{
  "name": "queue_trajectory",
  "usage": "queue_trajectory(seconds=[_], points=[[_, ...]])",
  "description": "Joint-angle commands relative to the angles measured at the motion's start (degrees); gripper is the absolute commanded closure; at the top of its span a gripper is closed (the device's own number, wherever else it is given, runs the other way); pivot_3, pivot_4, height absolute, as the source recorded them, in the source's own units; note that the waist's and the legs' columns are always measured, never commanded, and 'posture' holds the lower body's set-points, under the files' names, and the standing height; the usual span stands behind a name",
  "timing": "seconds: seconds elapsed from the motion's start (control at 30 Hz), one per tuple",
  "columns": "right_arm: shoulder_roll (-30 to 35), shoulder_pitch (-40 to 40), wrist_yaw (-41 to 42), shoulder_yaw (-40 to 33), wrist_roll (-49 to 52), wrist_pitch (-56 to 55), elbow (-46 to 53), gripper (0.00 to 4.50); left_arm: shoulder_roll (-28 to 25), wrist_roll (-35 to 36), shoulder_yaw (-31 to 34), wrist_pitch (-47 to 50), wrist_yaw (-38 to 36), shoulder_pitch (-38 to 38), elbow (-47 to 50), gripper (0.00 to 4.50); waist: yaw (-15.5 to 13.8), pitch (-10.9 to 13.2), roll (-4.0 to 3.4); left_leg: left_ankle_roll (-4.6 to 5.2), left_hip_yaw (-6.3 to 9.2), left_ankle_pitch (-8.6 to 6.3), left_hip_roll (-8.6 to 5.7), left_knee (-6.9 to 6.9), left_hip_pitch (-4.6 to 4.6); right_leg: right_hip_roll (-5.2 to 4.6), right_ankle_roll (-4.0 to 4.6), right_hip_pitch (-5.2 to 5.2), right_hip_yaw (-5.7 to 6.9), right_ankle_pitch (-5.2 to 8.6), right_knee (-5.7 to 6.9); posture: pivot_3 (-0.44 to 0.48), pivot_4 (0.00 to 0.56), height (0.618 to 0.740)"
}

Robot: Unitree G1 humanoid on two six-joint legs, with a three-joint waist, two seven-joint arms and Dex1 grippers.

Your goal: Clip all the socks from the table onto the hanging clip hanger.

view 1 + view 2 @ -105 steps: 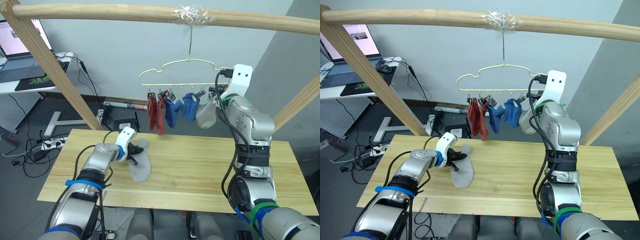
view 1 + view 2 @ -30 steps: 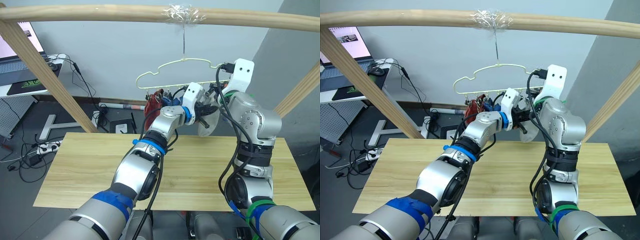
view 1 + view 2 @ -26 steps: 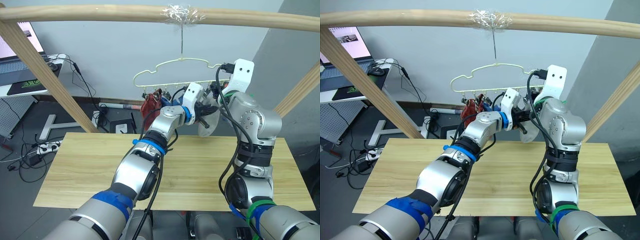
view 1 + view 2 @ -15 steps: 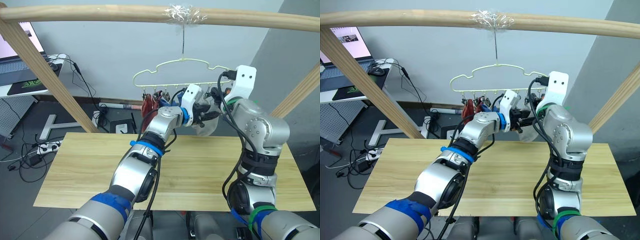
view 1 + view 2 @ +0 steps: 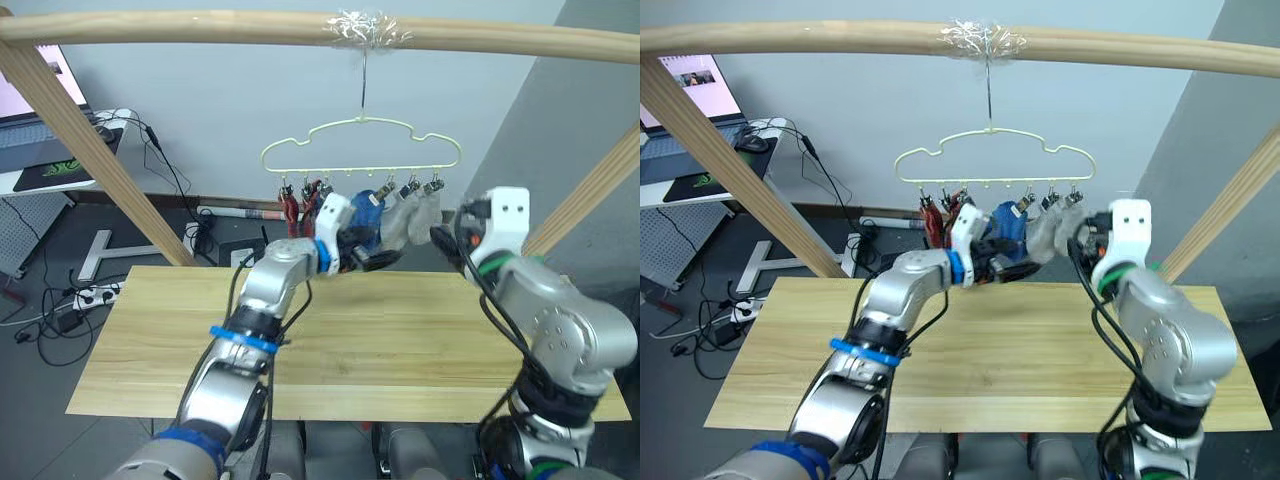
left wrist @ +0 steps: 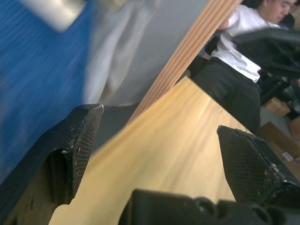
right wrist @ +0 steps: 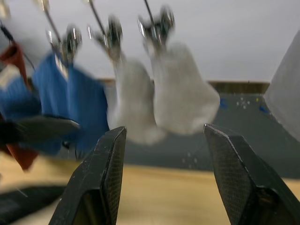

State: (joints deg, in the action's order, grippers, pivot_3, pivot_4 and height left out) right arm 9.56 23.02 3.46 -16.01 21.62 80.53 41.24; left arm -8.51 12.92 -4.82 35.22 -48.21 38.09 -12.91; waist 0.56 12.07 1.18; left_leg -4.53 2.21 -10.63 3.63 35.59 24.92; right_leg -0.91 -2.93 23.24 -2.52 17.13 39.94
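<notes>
Six socks [image 5: 390, 220], red, blue and grey, hang clipped in a row on our clip hanger [image 5: 360, 150] above the table [image 5: 400, 330]. Our left gripper [image 5: 368, 255], fingers spread apart, hovers just below the blue ones. Our right gripper [image 7: 164, 183], also spread and holding nothing, faces the grey pair.

Pale grey wall [image 5: 220, 110] behind, darker grey panel [image 5: 560, 120] at 2 o'clock. Round wooden frame pole [image 5: 200, 28] spans the top, with slanted poles at 10 o'clock [image 5: 90, 150] and 3 o'clock [image 5: 590, 185]. Side desk [image 5: 685, 165] at 9 o'clock carries a laptop [image 5: 685, 100] (screen lit) and cables. Dark grey floor [image 5: 740, 250] with a power strip [image 5: 85, 293] and loose cords. Person in white shirt [image 6: 243, 44] sits beyond the tabletop.
</notes>
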Motion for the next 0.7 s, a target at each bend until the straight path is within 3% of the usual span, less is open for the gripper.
queue_trajectory(seconds=[0.03, 0.3, 0.43, 0.7], points=[[2.19, -6.98, 3.86, 1.07, 2.28, -2.36, 6.44, 1.79, -2.36, 7.65, 3.64, 4.4, -1.3, -7.14, 14.9, 0.05, 0.09, 0.0, 0.0, 0.0, 0.0, 0.0, 0.0, 0.01, -0.02, 0.0, 0.0, -0.04, 0.0, 0.0, 0.0, 0.054, 0.157, 0.74], [6.08, -29.08, 11.45, 4.93, 4.15, -13.17, 11.0, 1.79, -12.63, 12.27, 9.94, 7.67, 1.36, -23.2, 27.93, 0.05, -0.02, -0.02, 0.01, 0.03, 0.0, 0.02, 0.02, 0.23, -0.09, -0.01, 0.0, -0.15, -0.02, 0.03, -0.01, 0.088, 0.154, 0.74], [4.66, -37.52, 12.89, 4.26, 4.02, -21.37, 11.02, 1.79, -17.4, 12.83, 12.88, 7.69, 2.0, -31.88, 30.85, 0.05, -0.09, -0.11, 0.06, 0.13, -0.05, 0.08, 0.03, 0.28, -0.14, -0.01, -0.11, -0.19, -0.1, 0.12, -0.04, 0.103, 0.152, 0.74], [5.52, -50.27, 15.83, 5.87, 2.0, -36.09, 8.2, 1.79, -18.88, 12.78, 19.17, 1.35, 5.02, -47.44, 34.01, 0.05, -0.6, -0.66, 0.47, 0.15, -0.07, 0.1, 0.07, 0.24, -0.15, -0.09, 0.49, -0.16, -0.08, 0.46, -0.06, 0.13, 0.154, 0.74]])
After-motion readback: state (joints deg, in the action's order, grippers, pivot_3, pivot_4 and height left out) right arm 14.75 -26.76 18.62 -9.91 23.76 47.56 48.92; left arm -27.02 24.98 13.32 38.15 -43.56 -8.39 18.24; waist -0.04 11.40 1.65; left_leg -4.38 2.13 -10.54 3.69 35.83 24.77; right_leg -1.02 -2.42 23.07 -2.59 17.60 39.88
